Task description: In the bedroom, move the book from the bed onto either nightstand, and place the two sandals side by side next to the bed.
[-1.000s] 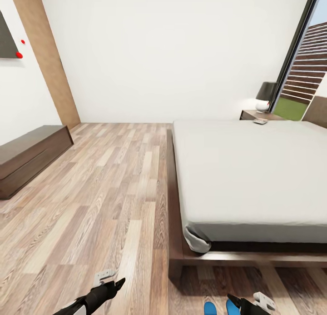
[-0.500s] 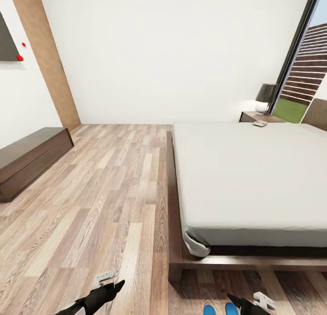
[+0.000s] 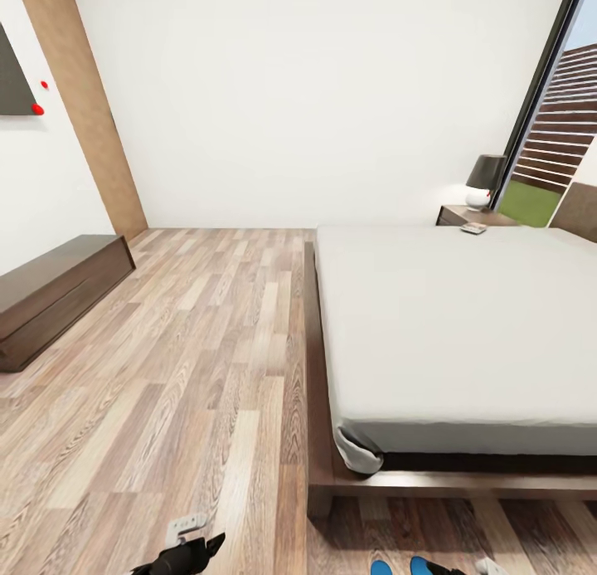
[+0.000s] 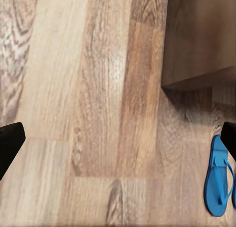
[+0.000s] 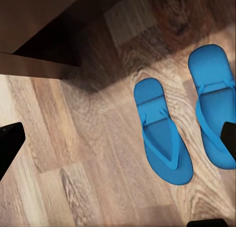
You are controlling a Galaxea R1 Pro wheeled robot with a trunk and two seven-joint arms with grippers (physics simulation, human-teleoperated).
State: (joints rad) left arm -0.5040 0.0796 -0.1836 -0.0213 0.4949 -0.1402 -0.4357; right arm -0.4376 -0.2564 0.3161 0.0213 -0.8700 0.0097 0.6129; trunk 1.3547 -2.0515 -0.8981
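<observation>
The two sandals [image 5: 187, 124] lie side by side on the floor [image 3: 191, 367] at the foot of the bed [image 3: 448, 326]. A small flat item, possibly the book [image 3: 474, 227], sits near the far nightstand [image 3: 464, 216]; its identity cannot be confirmed. Left tool [image 4: 118, 143] and right tool [image 5: 118, 143] stand wide, holding nothing. Risk: base travel may scatter the pair.

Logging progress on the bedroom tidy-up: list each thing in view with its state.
Sandals: side by side, flat on the floor by the bed frame.
Book: lying on the bed.
Lamp: upright.
Left end effector: open, empty.
Right end effector: open, above sandals.
</observation>
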